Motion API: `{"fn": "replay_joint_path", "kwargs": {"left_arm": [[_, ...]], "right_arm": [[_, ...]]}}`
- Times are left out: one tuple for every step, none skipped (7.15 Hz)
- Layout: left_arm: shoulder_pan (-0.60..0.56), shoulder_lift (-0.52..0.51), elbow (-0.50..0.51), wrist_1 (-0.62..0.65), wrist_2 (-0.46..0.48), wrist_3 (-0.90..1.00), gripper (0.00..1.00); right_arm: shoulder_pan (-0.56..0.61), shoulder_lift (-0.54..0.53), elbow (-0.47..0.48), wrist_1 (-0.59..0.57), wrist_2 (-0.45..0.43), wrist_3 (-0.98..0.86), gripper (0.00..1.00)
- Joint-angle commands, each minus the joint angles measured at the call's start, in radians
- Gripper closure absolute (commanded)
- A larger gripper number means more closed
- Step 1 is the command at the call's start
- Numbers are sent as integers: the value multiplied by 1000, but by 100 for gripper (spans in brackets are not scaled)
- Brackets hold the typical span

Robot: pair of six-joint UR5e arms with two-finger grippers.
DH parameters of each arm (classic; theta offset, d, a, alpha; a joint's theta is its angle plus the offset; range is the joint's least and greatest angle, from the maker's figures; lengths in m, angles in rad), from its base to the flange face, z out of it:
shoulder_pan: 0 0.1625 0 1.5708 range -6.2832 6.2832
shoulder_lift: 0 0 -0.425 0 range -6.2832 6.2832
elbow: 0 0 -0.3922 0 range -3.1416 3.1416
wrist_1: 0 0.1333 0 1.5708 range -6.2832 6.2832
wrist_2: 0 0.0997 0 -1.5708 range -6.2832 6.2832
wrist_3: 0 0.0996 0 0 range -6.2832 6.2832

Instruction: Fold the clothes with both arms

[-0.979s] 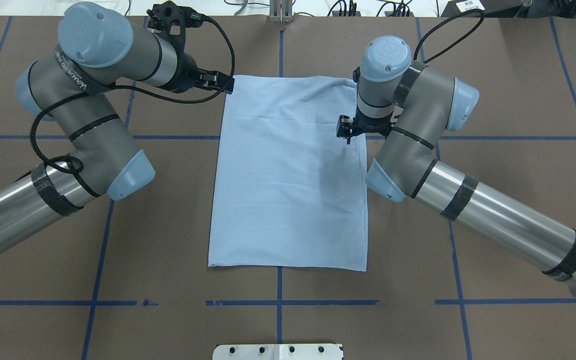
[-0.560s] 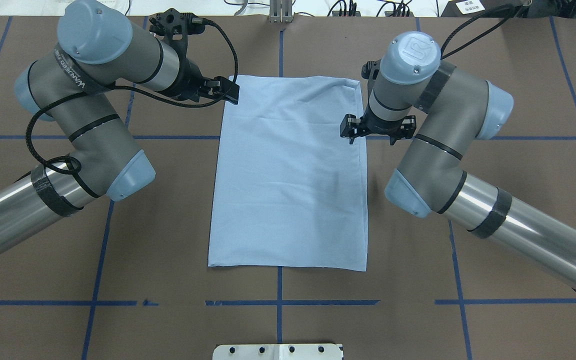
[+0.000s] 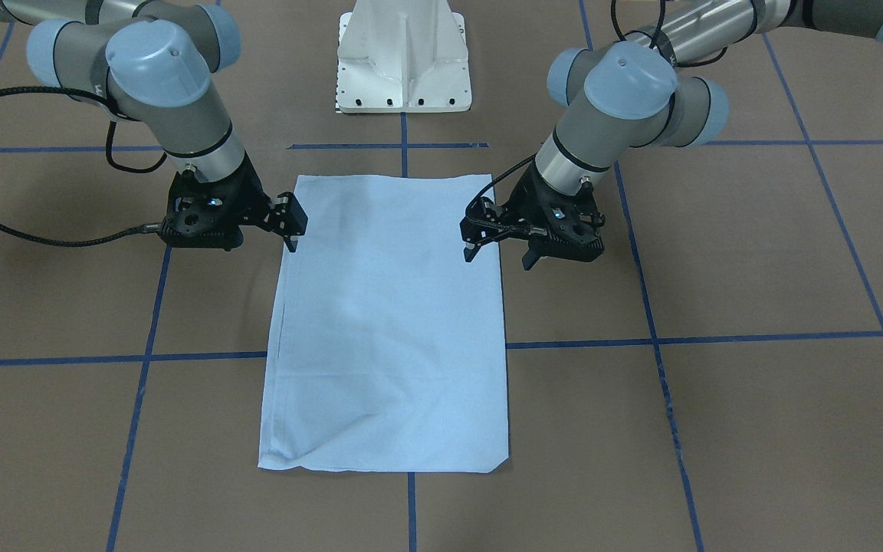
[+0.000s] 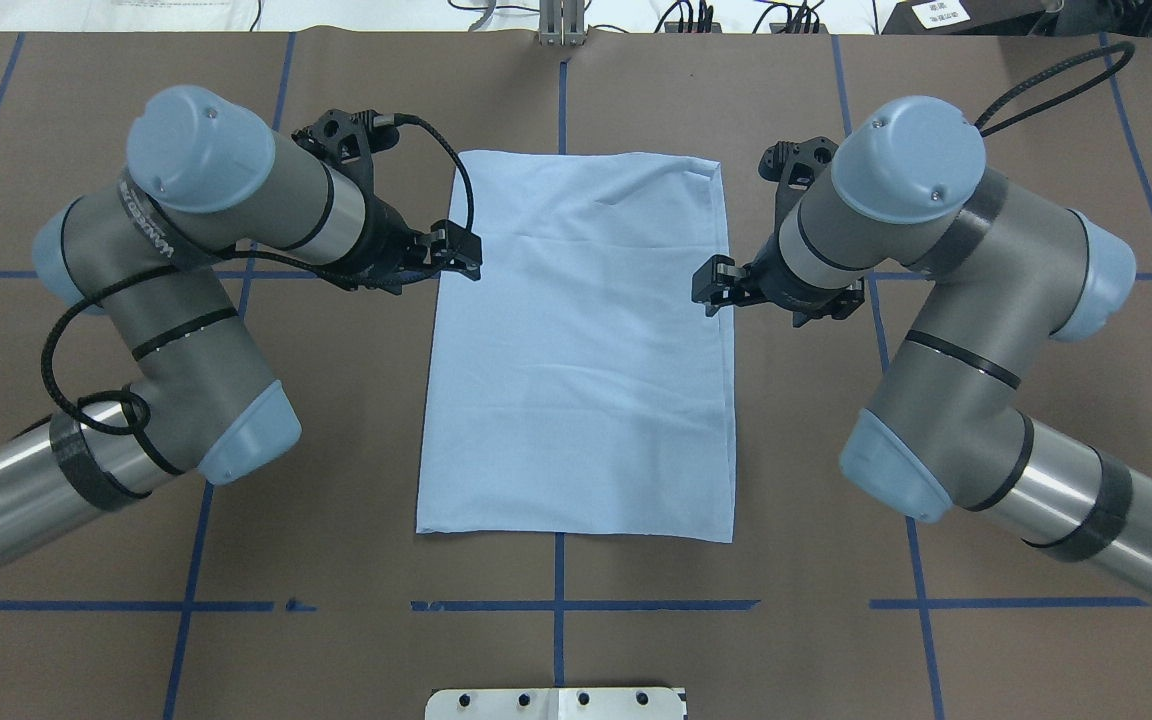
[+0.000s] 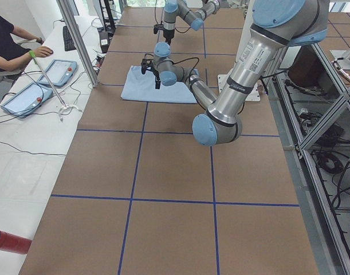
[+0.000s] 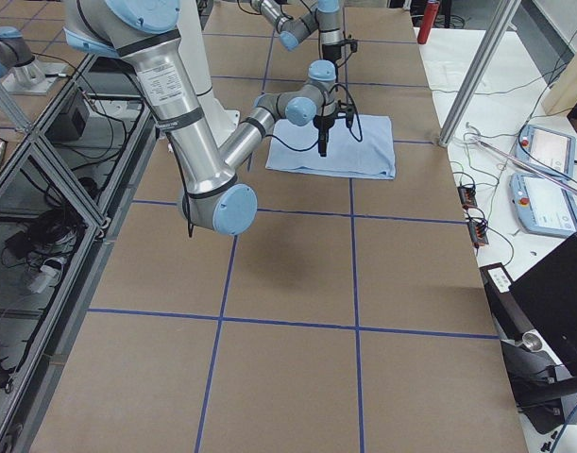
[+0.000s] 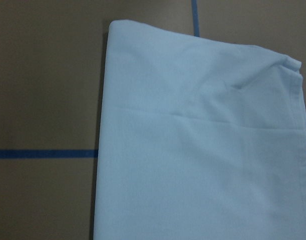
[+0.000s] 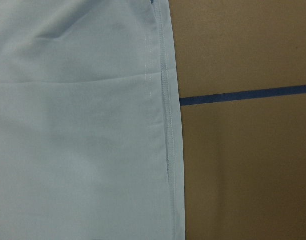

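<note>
Brown tabletop (image 4: 986, 90) taped in blue is occupied by the light blue T-shirt folded into a long rectangle (image 4: 576, 350), its long axis pointing away from the robot. Its side edges are flanked by the black two-finger left gripper (image 3: 499, 257) and right gripper (image 4: 754, 302), both spread and empty.

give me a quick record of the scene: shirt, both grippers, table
garment: light blue T-shirt folded into a flat rectangle, no print showing
surface: brown table with blue tape grid
left gripper: black two-finger, open, empty, at the T-shirt's left long edge
right gripper: open, empty, at its right long edge
cloth contact: none
</note>
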Motion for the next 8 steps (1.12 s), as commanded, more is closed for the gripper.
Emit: {"fn": "replay_joint_path", "kwargs": {"left_arm": [[143,12,-122,174,133,-134,0],[254,21,-120,223,205,-220,0],[294,22,-118,255,267,-227,0],[295,51,-120,269,279,-233,0],[296,56,-120,310,289,-233,0],[299,59,-121,312,302,-235,0],[309,73,-120,314,325,-235,0],[315,88,-121,312,329,-241,0]], "right_arm": [[-38,-96,116,4,-5,76,0],[-52,-114,149,4,-14,93,0],[-72,-115,154,6,-21,127,0],[-109,-112,154,6,-69,170,0],[-129,-110,151,7,-86,172,0],[-135,-102,151,7,-88,173,0],[-140,-99,150,7,-88,173,0],[-140,-99,148,7,-88,173,0]]}}
